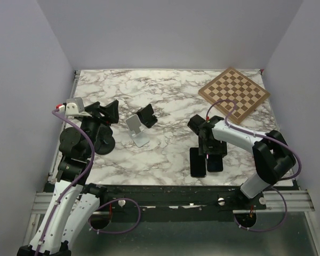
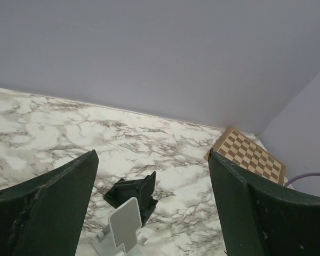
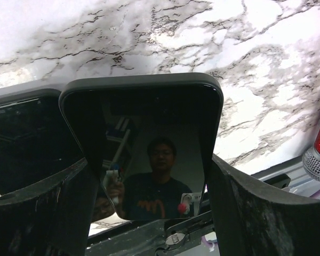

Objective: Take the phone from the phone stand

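Two phones [image 1: 207,161] are side by side right of both stands [image 1: 140,126], chessboard [image 1: 234,92] behind.

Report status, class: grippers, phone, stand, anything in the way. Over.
Left gripper open, facing the stands. Right gripper holds phone tilted just over table. White stand empty. Second phone alongside.

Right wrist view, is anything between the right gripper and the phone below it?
Nothing visible. The phone shows directly between the right gripper fingers; a second phone lies beside it, not in the way.
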`<control>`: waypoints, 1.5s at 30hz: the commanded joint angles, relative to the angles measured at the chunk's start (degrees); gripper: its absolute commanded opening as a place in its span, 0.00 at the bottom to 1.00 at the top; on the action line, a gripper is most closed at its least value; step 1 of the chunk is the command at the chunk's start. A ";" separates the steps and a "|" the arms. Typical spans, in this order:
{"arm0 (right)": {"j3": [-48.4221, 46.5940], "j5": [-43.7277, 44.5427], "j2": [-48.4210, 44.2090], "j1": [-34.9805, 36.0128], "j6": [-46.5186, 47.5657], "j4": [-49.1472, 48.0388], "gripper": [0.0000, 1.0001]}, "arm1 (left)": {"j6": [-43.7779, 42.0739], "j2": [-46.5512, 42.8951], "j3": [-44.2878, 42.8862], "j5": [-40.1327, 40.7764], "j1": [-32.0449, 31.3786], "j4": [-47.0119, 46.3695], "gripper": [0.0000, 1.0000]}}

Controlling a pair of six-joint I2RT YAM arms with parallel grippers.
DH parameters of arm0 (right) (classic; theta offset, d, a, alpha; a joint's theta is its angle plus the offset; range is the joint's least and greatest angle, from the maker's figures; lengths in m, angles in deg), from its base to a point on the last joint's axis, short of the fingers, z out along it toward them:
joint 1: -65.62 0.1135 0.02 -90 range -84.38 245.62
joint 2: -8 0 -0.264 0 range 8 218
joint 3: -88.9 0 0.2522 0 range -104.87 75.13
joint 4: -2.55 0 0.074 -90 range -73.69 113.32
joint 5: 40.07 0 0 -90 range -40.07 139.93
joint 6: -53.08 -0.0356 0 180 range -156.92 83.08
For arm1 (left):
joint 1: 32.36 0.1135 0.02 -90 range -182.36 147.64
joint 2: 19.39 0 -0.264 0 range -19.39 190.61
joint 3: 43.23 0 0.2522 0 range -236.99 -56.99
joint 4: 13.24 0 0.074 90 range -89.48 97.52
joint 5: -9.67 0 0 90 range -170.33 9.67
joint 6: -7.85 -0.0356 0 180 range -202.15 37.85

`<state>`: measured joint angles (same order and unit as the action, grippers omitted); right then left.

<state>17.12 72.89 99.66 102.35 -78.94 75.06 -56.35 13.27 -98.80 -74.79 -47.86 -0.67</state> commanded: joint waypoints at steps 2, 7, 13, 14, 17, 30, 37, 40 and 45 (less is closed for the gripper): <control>0.71 2.38 2.74 -0.26 -1.72 1.97 0.28 | -0.23 -0.09 -0.74 -0.82 -0.47 -1.04 0.92; 1.74 2.58 3.63 -0.26 -2.07 0.83 0.37 | -0.14 -0.08 -0.74 -0.95 -0.55 -0.96 0.92; 2.03 1.89 4.59 -0.26 -1.44 0.21 0.59 | 0.04 0.29 -0.74 -1.15 -0.75 -1.05 0.92; 2.12 1.75 4.43 -0.28 -1.28 0.07 0.63 | 0.04 0.17 -0.80 -1.15 -0.75 -1.09 0.92; 2.10 1.62 4.21 -0.30 -1.09 -0.11 0.71 | -0.05 0.01 -0.83 -1.06 -0.74 -0.92 0.92; 2.13 1.05 4.41 -0.27 -0.64 -0.51 0.92 | -0.05 0.02 -0.83 -1.59 -1.01 -1.09 0.92; 1.45 3.30 3.66 -0.30 -1.58 0.30 0.93 | -0.19 0.00 -0.83 -1.48 -1.02 -1.08 0.92; 0.36 4.95 1.98 -0.26 -2.09 1.48 0.93 | -0.23 0.01 -0.83 -1.47 -0.97 -1.00 0.92; -2.78 6.20 -2.09 -0.17 -1.83 3.06 0.93 | -0.40 0.04 -0.83 -1.69 -1.02 -1.10 0.92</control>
<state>17.79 75.47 101.76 102.28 -79.57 76.00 -56.35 13.52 -98.80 -75.03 -48.61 -0.67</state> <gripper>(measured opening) 0.931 0.918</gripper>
